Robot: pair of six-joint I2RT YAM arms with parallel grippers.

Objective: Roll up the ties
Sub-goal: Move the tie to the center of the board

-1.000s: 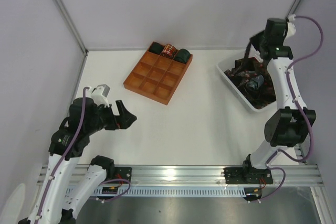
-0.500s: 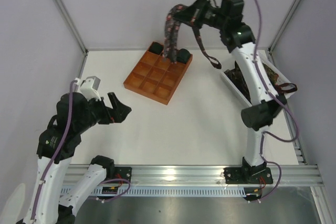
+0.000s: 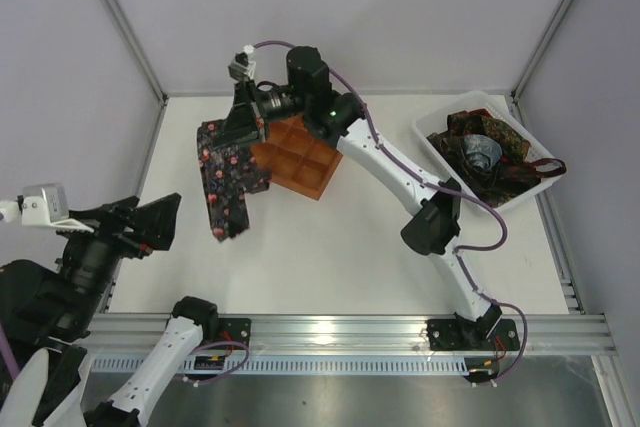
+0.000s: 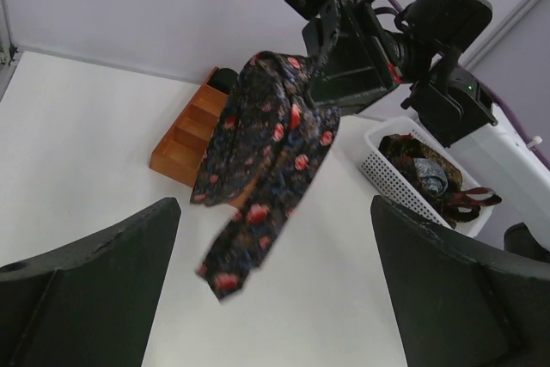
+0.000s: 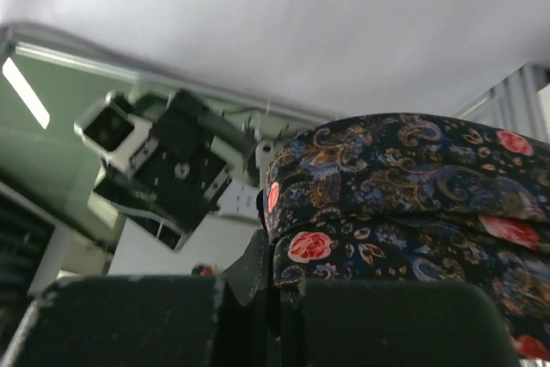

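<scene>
Gripping a floral tie [image 3: 225, 172], my right fingers [image 5: 387, 320] dangle it over the counter's [image 3: 350, 237] far-left corner, near the tray [image 3: 310, 162]. My left fingers [image 4: 94, 272] stand wide open, empty.

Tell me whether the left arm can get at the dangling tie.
Probably yes: the tie dangles from the shut right end effector, straight ahead of the open left end effector, nothing between them.

tie [image 3: 225, 172]: printed cloth, matt | bin [image 3: 445, 169]: white plastic | table [image 3: 350, 237]: smooth matt
</scene>
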